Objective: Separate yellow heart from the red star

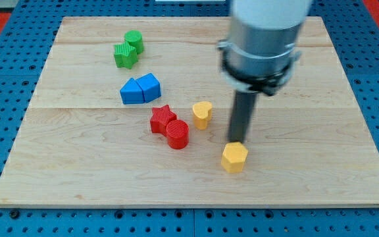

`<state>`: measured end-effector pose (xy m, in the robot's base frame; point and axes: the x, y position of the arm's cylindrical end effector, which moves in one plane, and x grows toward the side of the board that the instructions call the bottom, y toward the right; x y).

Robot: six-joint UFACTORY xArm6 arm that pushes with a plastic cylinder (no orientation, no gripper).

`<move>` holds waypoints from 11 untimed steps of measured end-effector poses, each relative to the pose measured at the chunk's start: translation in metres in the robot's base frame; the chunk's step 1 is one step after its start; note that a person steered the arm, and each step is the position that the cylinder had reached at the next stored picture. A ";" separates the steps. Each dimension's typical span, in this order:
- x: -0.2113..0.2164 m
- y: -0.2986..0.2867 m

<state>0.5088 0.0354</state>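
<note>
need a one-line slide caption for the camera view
Rod tip touches the yellow hexagon at its top edge, right of the yellow heart, which sits just right of the red star.

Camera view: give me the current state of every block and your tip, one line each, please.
My tip: down at the board, just above the yellow hexagon, right of the yellow heart.
Yellow heart: right of red star, small gap.
Red star: touching red cylinder.
Red cylinder: against the star.
Yellow hexagon: at my tip.
Blue blocks: paired, touching.
Green blocks: paired, touching.
</note>
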 end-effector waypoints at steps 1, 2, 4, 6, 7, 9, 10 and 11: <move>-0.060 0.008; -0.102 -0.038; -0.041 -0.014; -0.045 -0.112; -0.060 -0.107; -0.079 -0.022; -0.117 -0.024; -0.171 -0.075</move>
